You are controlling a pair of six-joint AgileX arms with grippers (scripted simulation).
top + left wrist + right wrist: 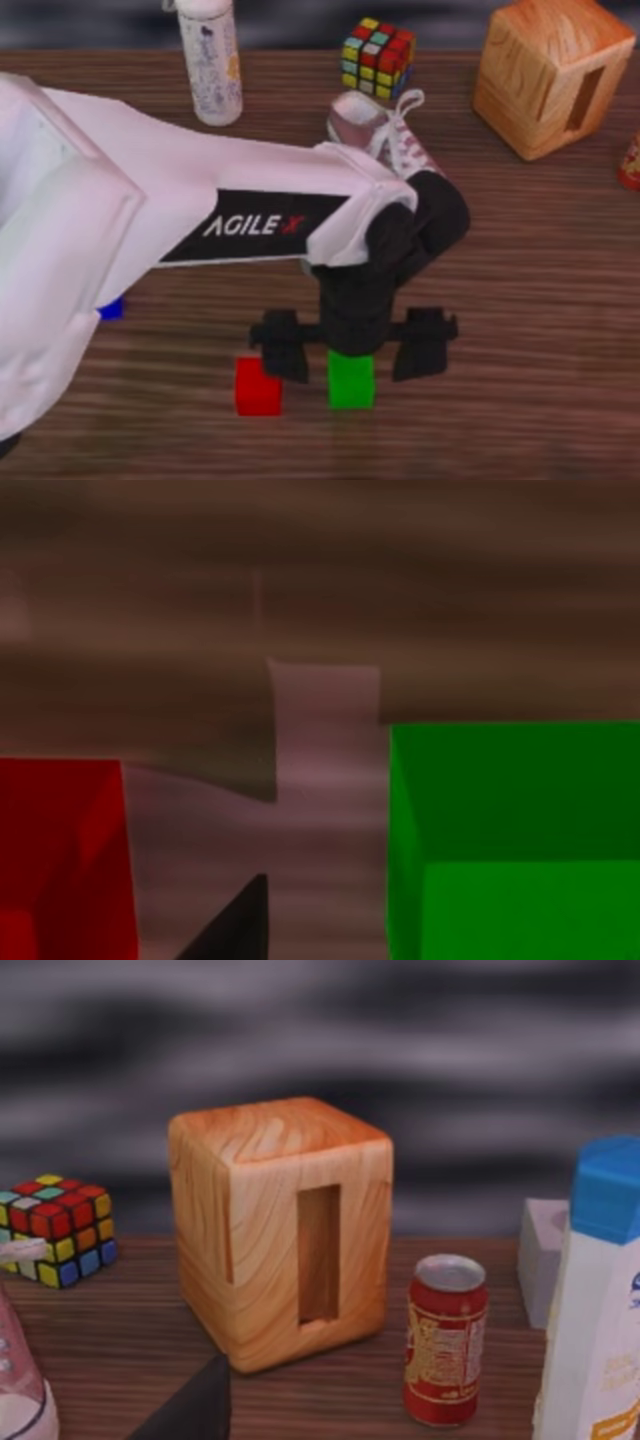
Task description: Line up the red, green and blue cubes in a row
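Our left gripper [352, 345] hung wide open over the green cube [351, 380], low centre of the top view, gripping nothing; red cube [258, 386] just left, blue cube [111, 309] far left.

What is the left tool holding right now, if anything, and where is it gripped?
Nothing: the left tool is open, its fingers spread wide of the green cube, which rests on the table.
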